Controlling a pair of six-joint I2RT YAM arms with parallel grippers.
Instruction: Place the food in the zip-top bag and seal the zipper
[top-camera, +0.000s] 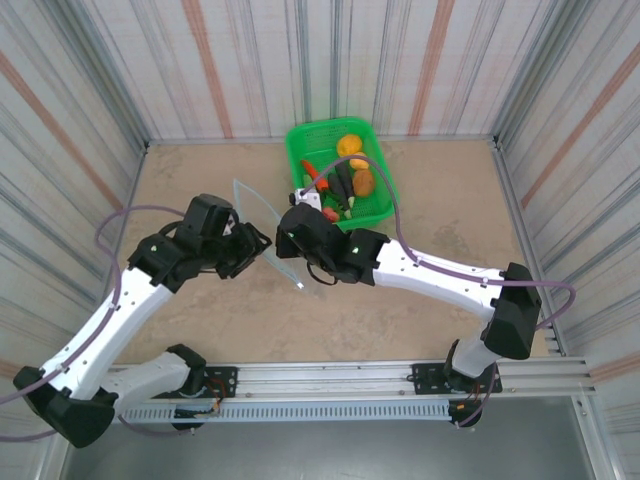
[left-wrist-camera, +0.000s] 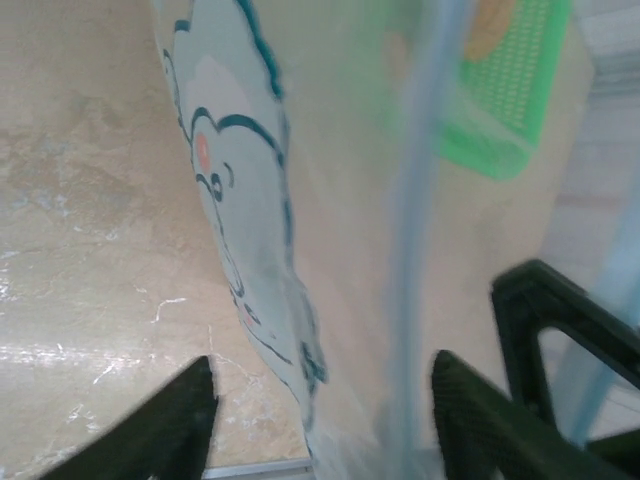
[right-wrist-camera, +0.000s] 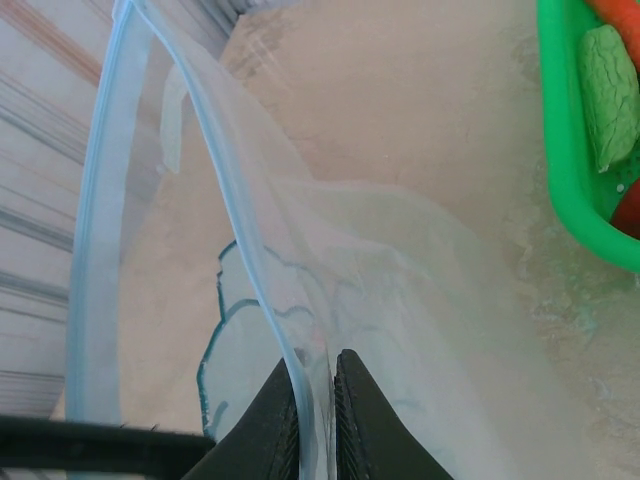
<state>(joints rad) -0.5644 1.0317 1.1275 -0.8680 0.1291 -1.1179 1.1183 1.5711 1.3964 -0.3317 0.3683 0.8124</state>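
The zip-top bag (top-camera: 256, 207) hangs upright between my two grippers left of the table's middle, a blue cartoon print (left-wrist-camera: 240, 230) on its side. My right gripper (right-wrist-camera: 318, 400) is shut on the bag's mouth edge, pinching the pale blue zipper (right-wrist-camera: 90, 230) strip. My left gripper (left-wrist-camera: 325, 420) is open, its fingers (left-wrist-camera: 175, 430) standing on either side of the bag and the zipper (left-wrist-camera: 415, 240), not touching it. The food (top-camera: 345, 180) lies in the green basket (top-camera: 300, 140): carrot (top-camera: 315, 175), dark eggplant, orange and yellow round fruits. A green cucumber (right-wrist-camera: 608, 95) shows in the right wrist view.
The green basket (right-wrist-camera: 565, 170) stands at the back centre, just right of the bag and close to my right gripper (top-camera: 292, 232). Striped walls close in the table at the back and both sides. Bare tabletop (top-camera: 300, 310) lies in front of the bag.
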